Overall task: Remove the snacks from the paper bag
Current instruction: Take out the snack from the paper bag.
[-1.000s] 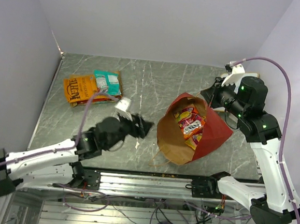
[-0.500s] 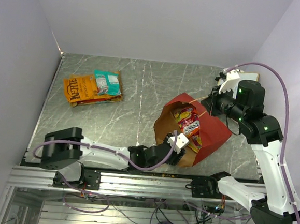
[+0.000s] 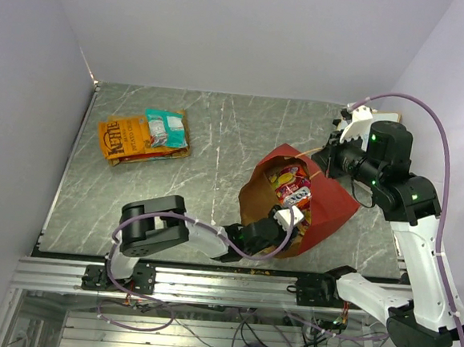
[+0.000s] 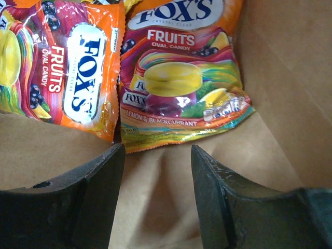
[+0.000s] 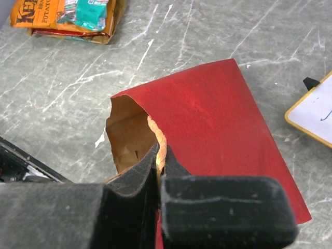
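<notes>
The red paper bag (image 3: 336,204) lies on its side, its mouth toward the near left. My right gripper (image 3: 327,162) is shut on the bag's rope handle and holds the mouth open. My left gripper (image 3: 287,224) is inside the mouth, open, with nothing between its fingers (image 4: 109,171). Just beyond its tips, two Fox's candy packets (image 4: 181,78) (image 4: 67,67) lie on the brown inner paper. They show as bright snacks (image 3: 293,186) in the top view. An orange chip bag (image 3: 125,138) and a teal packet (image 3: 166,128) lie at the table's far left.
A white wood-framed board (image 5: 314,111) lies on the table to the right of the bag, near the right wall. The paper bag's brown sides close round the left gripper. The metal rail runs along the table's near edge.
My left arm has swung right from the middle of the table, and its gripper has gone into the bag's mouth. The right gripper has kept its hold on the handle.
</notes>
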